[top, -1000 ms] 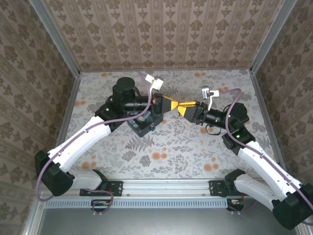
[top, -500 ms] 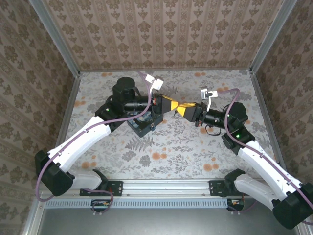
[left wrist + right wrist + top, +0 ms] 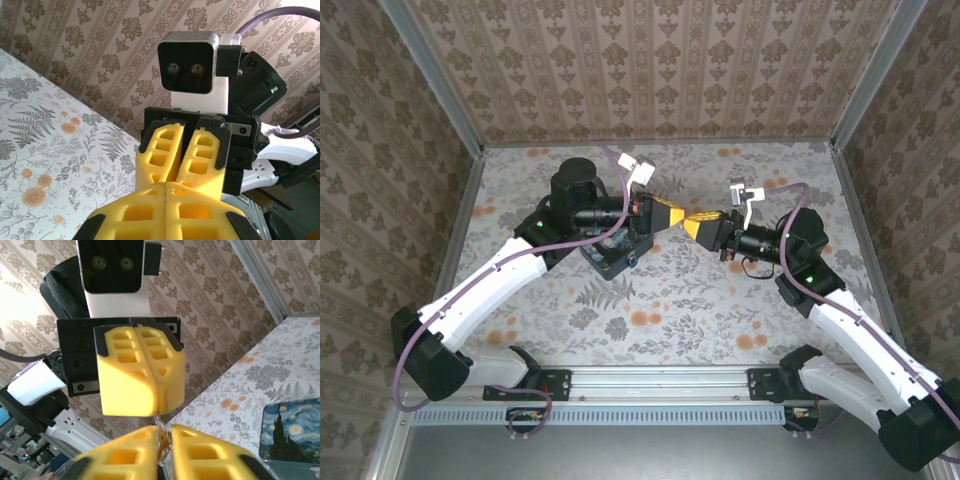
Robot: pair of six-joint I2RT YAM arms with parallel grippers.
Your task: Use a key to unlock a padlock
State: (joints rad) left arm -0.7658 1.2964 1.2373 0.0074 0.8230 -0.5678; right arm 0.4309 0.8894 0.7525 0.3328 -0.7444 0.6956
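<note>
My left gripper [image 3: 682, 218] and right gripper [image 3: 694, 224] meet tip to tip above the middle of the table. In the right wrist view, a silver key ring [image 3: 164, 437] with a brassy key hangs from the shut tips of the left gripper [image 3: 158, 411]. It lies in the narrow gap between the right gripper's [image 3: 165, 434] fingers. The left wrist view shows the left gripper [image 3: 172, 189] shut, with the right gripper [image 3: 184, 172] facing it and nearly shut. The padlock is hidden.
A dark square box with a starry-night painting [image 3: 610, 255] lies on the floral tabletop under the left arm; it also shows at lower right in the right wrist view [image 3: 292, 432]. Patterned walls enclose the table on three sides.
The right gripper has turned and shifted slightly at the meeting point, its jaws narrowing on the key. The left arm has stayed still.
</note>
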